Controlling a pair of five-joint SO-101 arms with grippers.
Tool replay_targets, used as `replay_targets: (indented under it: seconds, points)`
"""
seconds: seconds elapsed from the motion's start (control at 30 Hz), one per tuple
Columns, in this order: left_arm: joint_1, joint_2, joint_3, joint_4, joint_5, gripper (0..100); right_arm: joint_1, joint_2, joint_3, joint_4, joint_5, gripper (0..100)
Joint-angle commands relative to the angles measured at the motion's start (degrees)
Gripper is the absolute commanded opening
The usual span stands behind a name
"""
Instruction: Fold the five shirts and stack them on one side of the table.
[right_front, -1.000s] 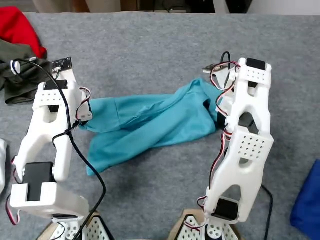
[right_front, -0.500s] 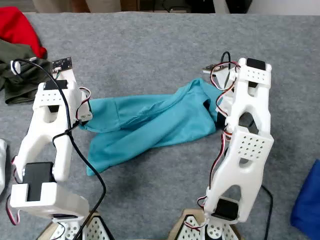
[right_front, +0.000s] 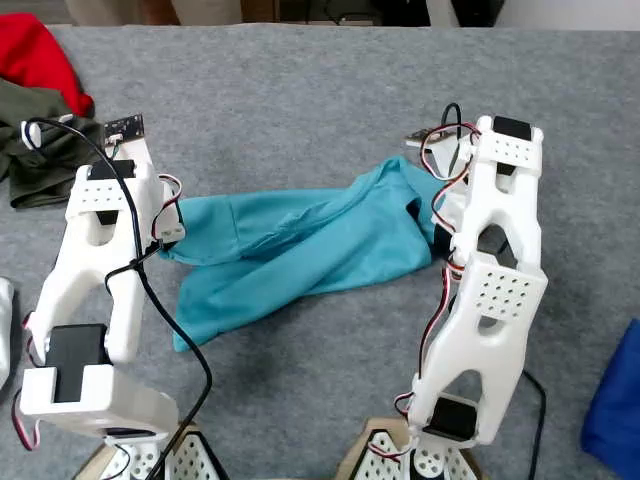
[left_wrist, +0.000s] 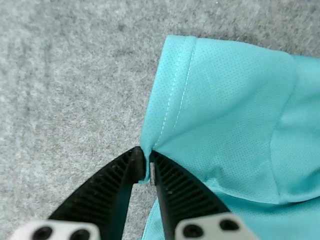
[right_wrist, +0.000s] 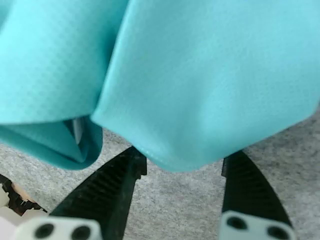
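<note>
**Teal shirt (right_front: 300, 250) spans both arms**

The shirt lies mid-worktop (right_front: 300, 90), long axis running arm to arm. At one end the left gripper (left_wrist: 147, 172) is pinched on the hem corner. At the other, the right gripper (right_wrist: 180, 167) has its jaws apart, with a fold hanging between them, likely ungrasped.

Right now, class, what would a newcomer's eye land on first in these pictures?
A teal shirt lies crumpled across the table. The left tool is shut on its edge; the right tool gapes open at its other end. A red shirt sits at the far-left corner.
</note>
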Motion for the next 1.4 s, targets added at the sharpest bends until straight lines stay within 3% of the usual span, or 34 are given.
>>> replay_targets:
  seconds: [0.0, 1.37]
  points:
    - [0.35, -2.33, 0.0, -0.44, -0.35, 2, 1.63, 4.09, 0.13, 1.41, 0.53, 25.3]
    - [0.88, -2.24, -0.26, -0.53, -0.35, 2, 1.63, 4.09, 0.13, 1.41, 0.53, 25.3]
